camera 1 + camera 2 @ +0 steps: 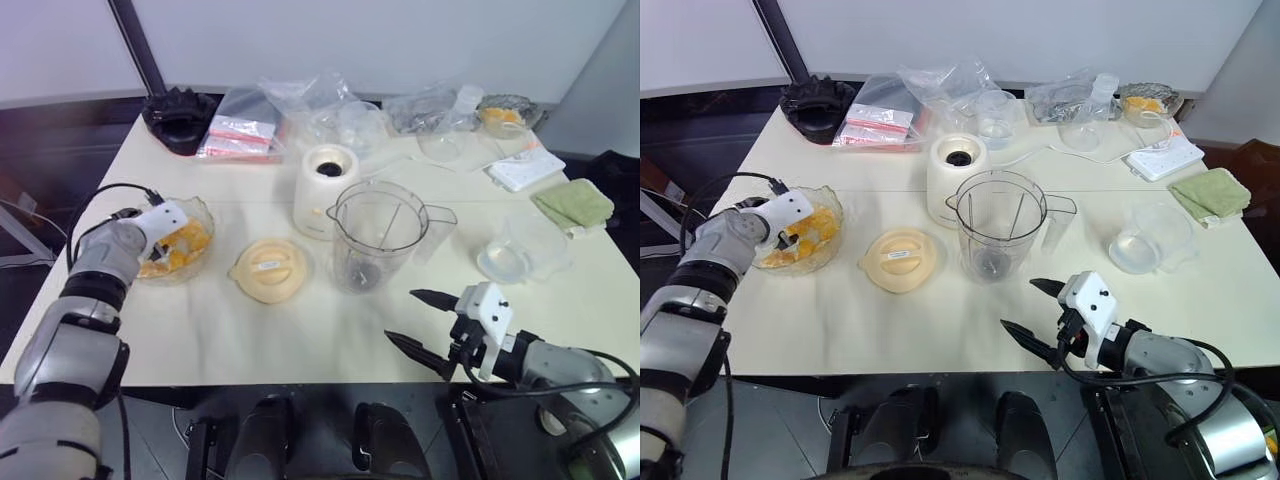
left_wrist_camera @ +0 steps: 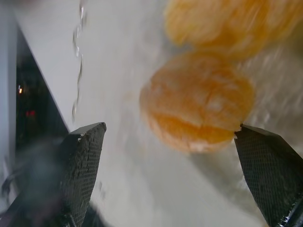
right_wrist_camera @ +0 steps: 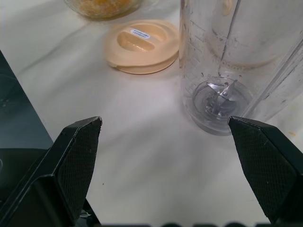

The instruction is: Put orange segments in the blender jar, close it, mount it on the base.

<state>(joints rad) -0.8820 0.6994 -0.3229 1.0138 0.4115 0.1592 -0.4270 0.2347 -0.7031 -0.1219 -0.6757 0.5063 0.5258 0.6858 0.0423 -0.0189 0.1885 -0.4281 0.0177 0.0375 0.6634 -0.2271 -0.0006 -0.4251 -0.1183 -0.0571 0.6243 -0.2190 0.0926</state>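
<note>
At the desk's (image 1: 300, 340) near edge the right tool (image 1: 425, 322) hovers, fingers spread and empty. Beyond it stands the clear, tapering blender jar (image 1: 375, 235), lidless, just before the cream base (image 1: 325, 188). Leftward, the left tool (image 2: 173, 142), fingers apart, straddles glossy orange segments (image 2: 199, 106) inside a glass bowl (image 1: 200, 215).

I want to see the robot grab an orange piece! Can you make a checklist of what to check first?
1. Left gripper jaws wide apart: ok.
2. An orange segment sits between the jaws, in the glass bowl: ok.
3. Blender jar standing upright, top uncovered, nothing inside but the blade: ok.
4. Lid lying on the table beside the jar, out of the way: ok.
5. Right gripper open, low over the near table edge and apart from the jar: ok.
6. Jaws already touching the segment: cannot tell.
</note>
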